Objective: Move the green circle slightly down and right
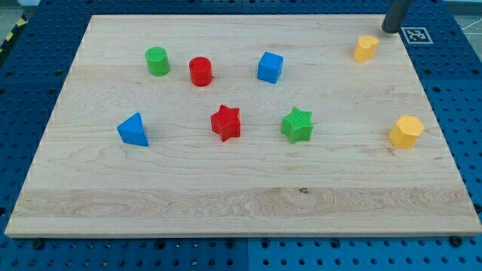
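Note:
The green circle [157,61] stands on the wooden board [241,188] at the upper left. A red circle [200,71] is just to its right. My tip [391,29] is at the view's top right, at the board's far edge, just up and right of a small yellow block [365,48]. The tip is far from the green circle and touches no block.
A blue cube [270,67] sits right of the red circle. A blue triangle [133,129] is at the left, a red star [226,122] and a green star [297,125] in the middle. A yellow hexagon block [406,132] is at the right.

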